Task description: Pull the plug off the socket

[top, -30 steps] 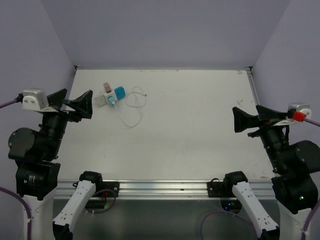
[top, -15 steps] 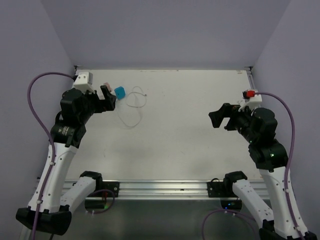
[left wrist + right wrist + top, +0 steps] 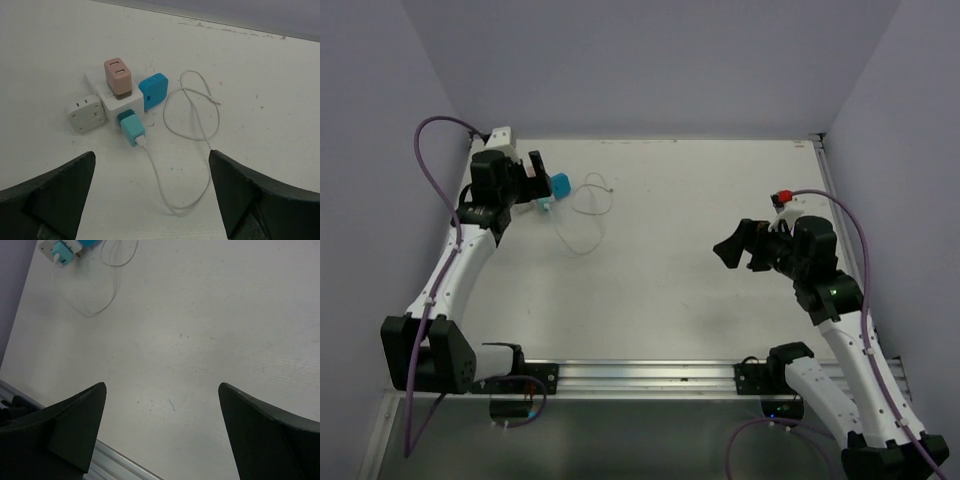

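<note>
Hovering my left jaws, spread wide, near the socket, far left corner of the desk, right jaws spread too

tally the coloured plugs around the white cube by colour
pink plug: 1
blue plug: 1
teal plug: 1
total: 3

Your left gripper reaches far forward-left, jaws spread wide; your right gripper hovers mid-right, jaws likewise apart, empty.
</note>
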Available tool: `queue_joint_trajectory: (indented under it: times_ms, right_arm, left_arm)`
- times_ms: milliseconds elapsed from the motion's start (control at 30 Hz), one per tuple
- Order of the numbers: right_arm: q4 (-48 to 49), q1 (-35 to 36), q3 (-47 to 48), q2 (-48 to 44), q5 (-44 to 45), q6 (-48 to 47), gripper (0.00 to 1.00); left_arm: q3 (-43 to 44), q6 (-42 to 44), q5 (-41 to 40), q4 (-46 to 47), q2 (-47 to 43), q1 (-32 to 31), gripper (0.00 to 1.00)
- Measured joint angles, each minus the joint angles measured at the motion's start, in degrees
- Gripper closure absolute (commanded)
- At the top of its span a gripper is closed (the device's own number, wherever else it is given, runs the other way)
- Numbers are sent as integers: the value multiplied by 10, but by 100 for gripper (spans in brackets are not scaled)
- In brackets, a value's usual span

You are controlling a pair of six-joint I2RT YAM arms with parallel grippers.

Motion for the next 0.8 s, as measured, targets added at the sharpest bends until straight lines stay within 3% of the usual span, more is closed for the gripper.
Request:
queue_joint_trajectory:
  times_ms: [267, 533, 800]
  right_arm:
    - [14, 20, -5, 2, -22, -10, 1]
    - [26, 29, -14, 26, -26, -23, 1]
    - [26, 32, -14, 32, -26, -33, 1]
  left_arm:
    - [22, -11, 44, 113, 145, 67, 1]
    - [95, -11, 170, 212, 301, 137, 0]
    - [105, 20, 276, 252, 370, 164, 0]
